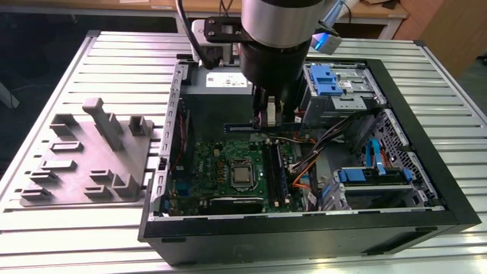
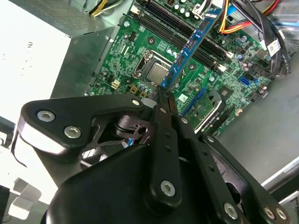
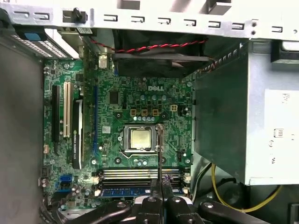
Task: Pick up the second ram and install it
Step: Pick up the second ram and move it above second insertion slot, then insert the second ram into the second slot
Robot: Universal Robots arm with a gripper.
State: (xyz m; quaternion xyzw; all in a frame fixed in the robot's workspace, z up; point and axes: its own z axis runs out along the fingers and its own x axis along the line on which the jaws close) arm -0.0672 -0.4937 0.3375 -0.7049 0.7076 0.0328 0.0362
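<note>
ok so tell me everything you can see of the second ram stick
The second ram is a thin, long blue board with small marks along its face, seen edge-on in the first wrist view. The jaws of the gripper are shut on it. It hangs above the green motherboard, lying crosswise to the black slot rails, not seated in any.

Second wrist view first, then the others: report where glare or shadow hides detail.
Second wrist view: the power supply is blown out white, while the motherboard and the second ram in the gripper are evenly lit. First wrist view: the power supply's side glares pale. Exterior view: deep shadow inside the computer case, under the arm.
</note>
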